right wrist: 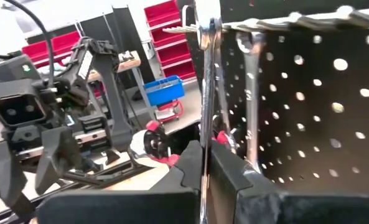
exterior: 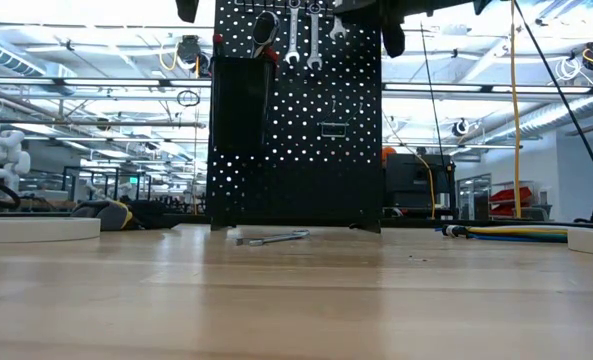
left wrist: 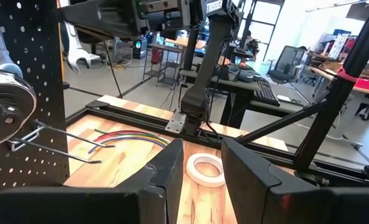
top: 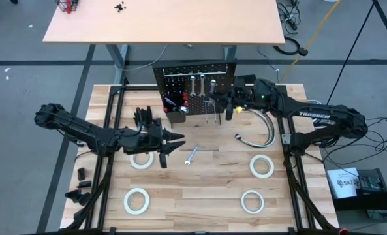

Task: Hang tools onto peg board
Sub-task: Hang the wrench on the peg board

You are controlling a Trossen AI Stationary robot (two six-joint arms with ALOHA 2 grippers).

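Silver wrench [right wrist: 204, 93] clamped upright in our right gripper [right wrist: 204, 163] against the peg board [top: 196, 81]; we advise seating its ring fully over a hook before release. Left gripper [top: 173, 138] hovers empty, half-open, above the worktop [top: 213, 196].

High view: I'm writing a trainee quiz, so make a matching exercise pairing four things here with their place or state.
1. loose wrench
2. red-handled screwdriver
3. right gripper
4. left gripper

A. in the box bin
B. open, empty, over the table
C. flat on the table before the peg board
D. shut on a held wrench at the peg board

Pairs: 1-C, 2-A, 3-D, 4-B
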